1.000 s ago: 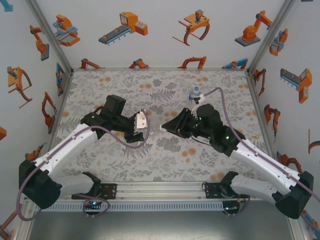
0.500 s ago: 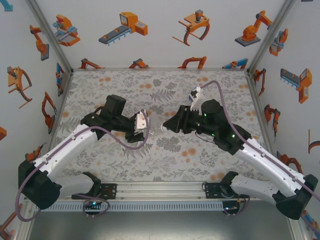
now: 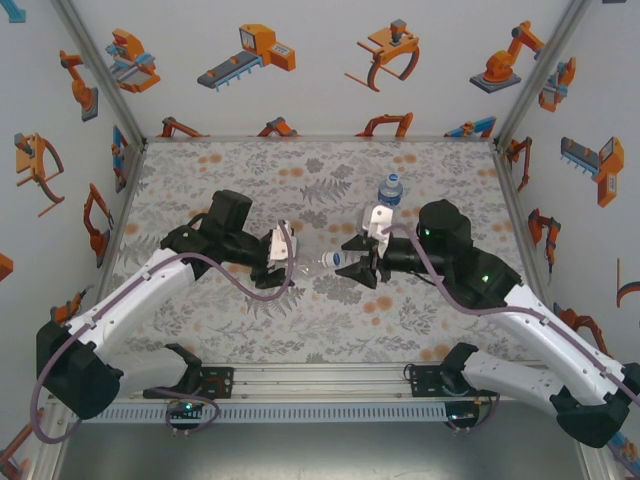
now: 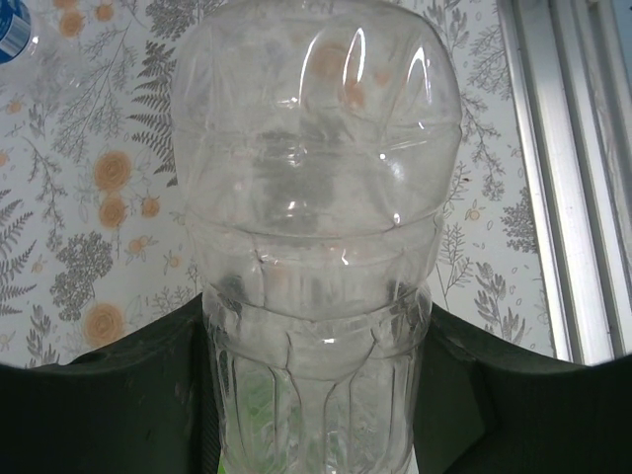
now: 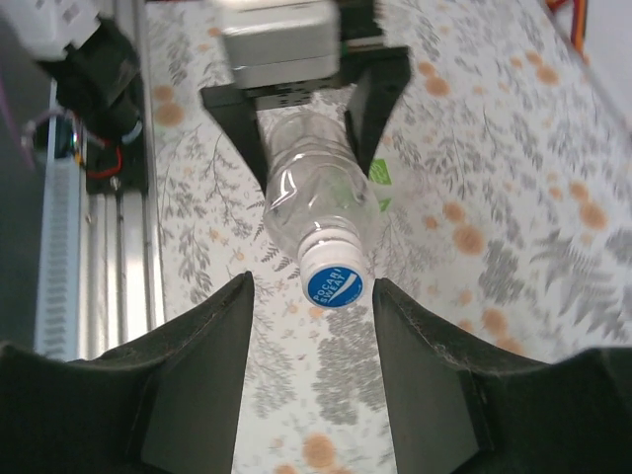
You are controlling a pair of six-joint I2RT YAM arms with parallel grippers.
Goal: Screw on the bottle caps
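The left gripper (image 3: 288, 256) is clamped on the base end of a clear bottle (image 5: 314, 202) with no label, held off the table (image 3: 240, 330) near its middle. The bottle's long axis lies roughly level, running left to right across the table, neck toward the right arm. Its cap (image 5: 333, 281) sits on the neck — white skirt, blue top printed "POCARI SWEAT" in white. The right gripper (image 5: 312, 284) is open, one finger on each side of the cap with a gap at both — no contact visible. Further out, a blue-labelled bottle (image 3: 391, 190) stands upright toward the far edge, right of middle, its wording too small to read.
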